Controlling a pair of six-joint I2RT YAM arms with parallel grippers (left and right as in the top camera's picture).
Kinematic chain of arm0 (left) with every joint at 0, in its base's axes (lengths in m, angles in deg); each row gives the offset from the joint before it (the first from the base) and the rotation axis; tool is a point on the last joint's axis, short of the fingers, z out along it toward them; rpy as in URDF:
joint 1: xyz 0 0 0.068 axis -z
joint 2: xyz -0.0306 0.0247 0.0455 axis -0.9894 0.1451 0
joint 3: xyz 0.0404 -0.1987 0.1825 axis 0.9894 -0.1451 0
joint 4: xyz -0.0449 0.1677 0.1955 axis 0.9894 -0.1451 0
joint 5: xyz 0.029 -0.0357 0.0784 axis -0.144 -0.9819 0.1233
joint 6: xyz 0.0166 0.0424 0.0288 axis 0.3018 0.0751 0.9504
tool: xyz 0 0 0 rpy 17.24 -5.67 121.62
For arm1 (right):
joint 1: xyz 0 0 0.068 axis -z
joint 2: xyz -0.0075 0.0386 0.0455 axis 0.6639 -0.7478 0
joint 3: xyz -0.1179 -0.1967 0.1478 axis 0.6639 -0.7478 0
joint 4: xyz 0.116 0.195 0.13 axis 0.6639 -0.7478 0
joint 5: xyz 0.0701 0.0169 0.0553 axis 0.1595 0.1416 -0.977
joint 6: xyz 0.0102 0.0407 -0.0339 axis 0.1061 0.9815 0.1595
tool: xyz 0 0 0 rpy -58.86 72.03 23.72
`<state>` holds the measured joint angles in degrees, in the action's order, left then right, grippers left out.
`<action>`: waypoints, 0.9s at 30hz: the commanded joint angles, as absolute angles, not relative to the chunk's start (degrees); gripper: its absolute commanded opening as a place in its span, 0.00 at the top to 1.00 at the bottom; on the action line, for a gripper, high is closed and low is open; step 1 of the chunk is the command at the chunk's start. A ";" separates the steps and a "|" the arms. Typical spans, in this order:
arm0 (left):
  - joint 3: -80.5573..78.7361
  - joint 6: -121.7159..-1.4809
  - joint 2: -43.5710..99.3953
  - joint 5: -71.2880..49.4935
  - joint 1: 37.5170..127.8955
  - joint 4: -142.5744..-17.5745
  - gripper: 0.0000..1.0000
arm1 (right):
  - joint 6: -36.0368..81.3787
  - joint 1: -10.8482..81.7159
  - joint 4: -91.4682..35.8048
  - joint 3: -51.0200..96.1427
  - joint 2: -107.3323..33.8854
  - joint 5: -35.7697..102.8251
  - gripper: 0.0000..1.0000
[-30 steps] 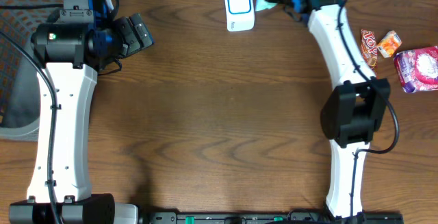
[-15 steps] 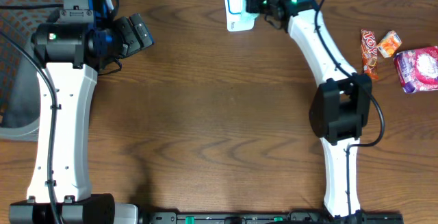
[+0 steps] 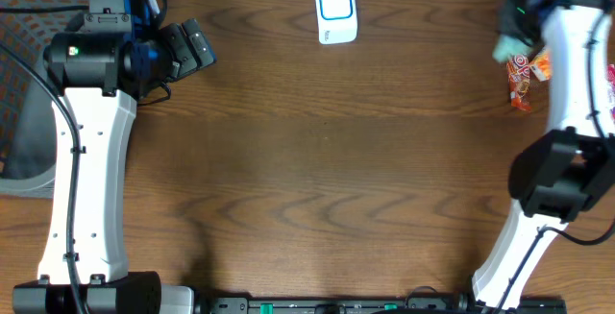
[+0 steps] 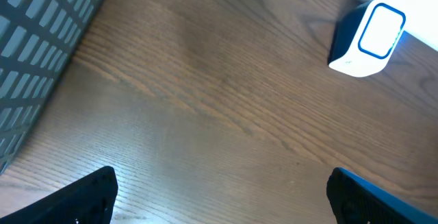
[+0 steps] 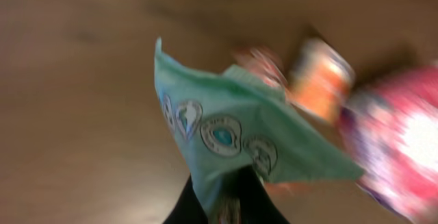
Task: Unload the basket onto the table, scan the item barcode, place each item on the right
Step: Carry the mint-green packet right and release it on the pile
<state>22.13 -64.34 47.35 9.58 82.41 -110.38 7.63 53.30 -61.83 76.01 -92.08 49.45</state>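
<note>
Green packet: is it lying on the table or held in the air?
Held: the right hand pinches the green packet by its lower edge, above the table.

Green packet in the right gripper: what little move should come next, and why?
Probably lower it and let go beside the snack packets. The right gripper is shut on the green packet, which was at the scanner a moment ago and now hangs above them on the right.

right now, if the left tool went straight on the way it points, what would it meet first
Probably the bare wooden table: the left wrist view shows only wood ahead of the open left tool. The scanner sits right of that line, the basket left. Depth is hard to judge.
</note>
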 commanded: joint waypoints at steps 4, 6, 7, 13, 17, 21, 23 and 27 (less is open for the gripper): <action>22.15 -64.01 47.62 9.95 82.15 -110.55 0.02 | 7.24 59.01 -65.13 73.94 -93.58 53.06 0.76; 22.15 -64.01 47.62 9.93 82.15 -110.55 0.02 | 8.62 60.49 -65.66 73.11 -93.58 53.08 0.57; 22.15 -64.01 47.62 9.95 82.15 -110.55 0.02 | 9.14 61.00 -66.27 73.04 -93.58 53.08 0.41; 22.15 -64.01 47.62 9.93 82.15 -110.55 0.02 | 13.08 61.98 -69.11 73.28 -91.57 53.06 0.15; 22.15 -64.01 47.62 9.93 82.15 -110.55 0.02 | 15.00 61.83 -70.40 73.28 -85.83 51.35 0.01; 22.15 -64.01 47.62 9.93 82.15 -110.55 0.02 | 15.57 61.76 -73.83 73.28 -77.02 43.59 0.01; 22.15 -64.01 47.62 9.95 82.15 -110.55 0.02 | 16.92 61.54 -76.71 73.26 -72.36 40.88 0.01; 22.15 -64.01 47.62 9.93 82.15 -110.55 0.02 | 18.02 59.57 -82.88 72.89 -62.94 39.29 0.01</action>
<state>22.13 -64.34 47.35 9.58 82.41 -110.36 15.87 61.35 -80.98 72.71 -68.56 42.78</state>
